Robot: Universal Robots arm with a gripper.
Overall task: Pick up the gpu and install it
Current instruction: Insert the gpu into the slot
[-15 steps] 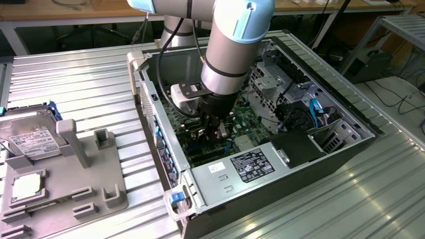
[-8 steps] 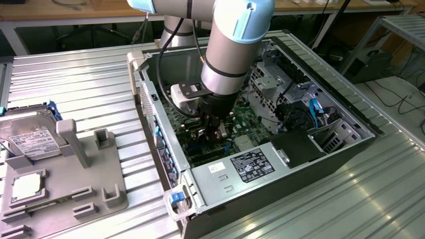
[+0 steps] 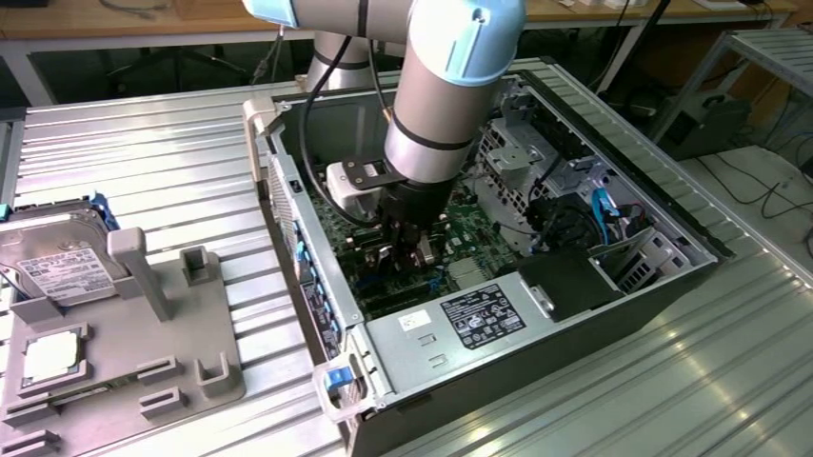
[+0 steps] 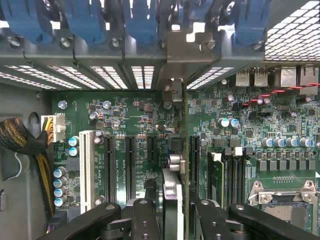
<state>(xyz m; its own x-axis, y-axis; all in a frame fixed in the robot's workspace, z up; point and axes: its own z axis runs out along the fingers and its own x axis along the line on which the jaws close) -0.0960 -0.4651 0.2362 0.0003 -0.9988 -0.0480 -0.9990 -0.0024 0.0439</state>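
Gpu [image 4: 172,200] edge-on in motherboard [image 4: 130,120] slot, between the fingers [image 4: 142,220].

Ribbed bare-metal table [image 3: 152,162], matt grey plastic holder [image 3: 140,352], glossy green motherboard [image 4: 130,120], perhaps lacquered.

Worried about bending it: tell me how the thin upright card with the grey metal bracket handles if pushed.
The thin card likely stays stiff, bracket-backed. Standing on its narrow edge over the green motherboard, it could tip sideways.

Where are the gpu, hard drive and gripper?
gpu [image 4: 172,200]: wrist view, top edge of the card.
hard drive [image 3: 53,255]: exterior view, white label.
gripper [image 3: 404,249]: exterior view, between fingertips.
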